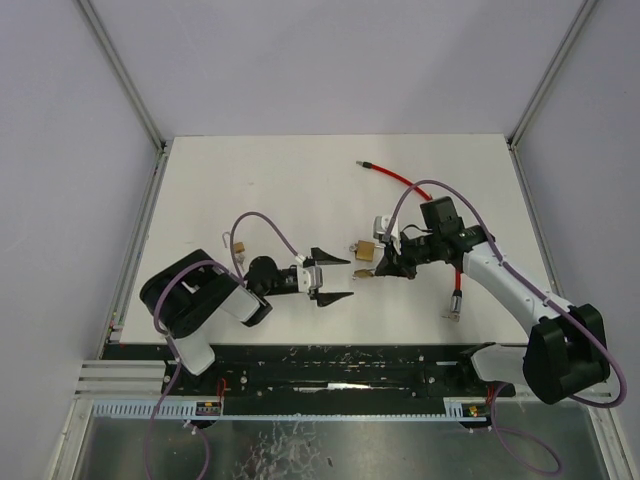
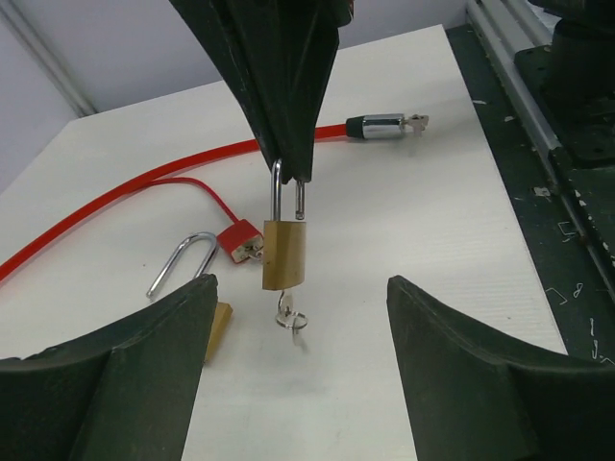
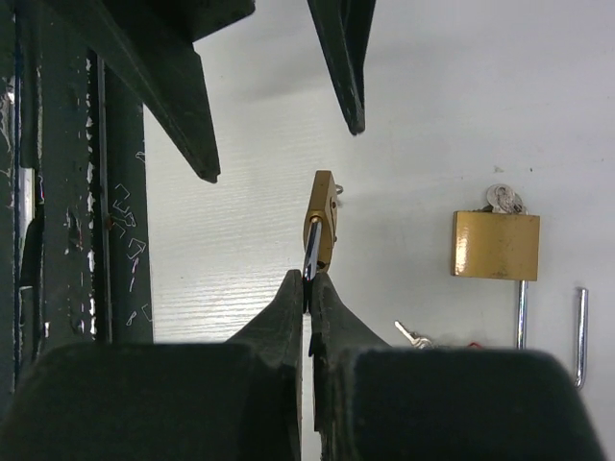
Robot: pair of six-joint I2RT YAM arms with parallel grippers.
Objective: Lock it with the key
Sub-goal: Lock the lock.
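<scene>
Two grippers, one job. The right gripper (image 3: 309, 280) is pinched fully closed on the shackle (image 2: 286, 192) of a brass padlock (image 2: 285, 254). The padlock hangs body-down just past its fingertips and clear of the table (image 2: 432, 221). Holding it by the shackle likely leaves the keyhole end free and steadies the body against a twist. The key (image 2: 288, 318) sits in the bottom of the padlock, its ring dangling below. Both shackle legs look seated in the body, though whether it's latched can't be told.

The left gripper (image 1: 342, 277) is spread wide and holds nothing. It points straight at the padlock, with the key roughly level with the gap between its fingers but ahead of the tips, not touching. It looks lined up to grab the key and turn it, so that step isn't done yet.

Further out, just beyond the held padlock, a second padlock (image 3: 495, 245) lies flat with its shackle swung open and its own key in. A red cable (image 2: 144, 178) runs past behind both.
</scene>
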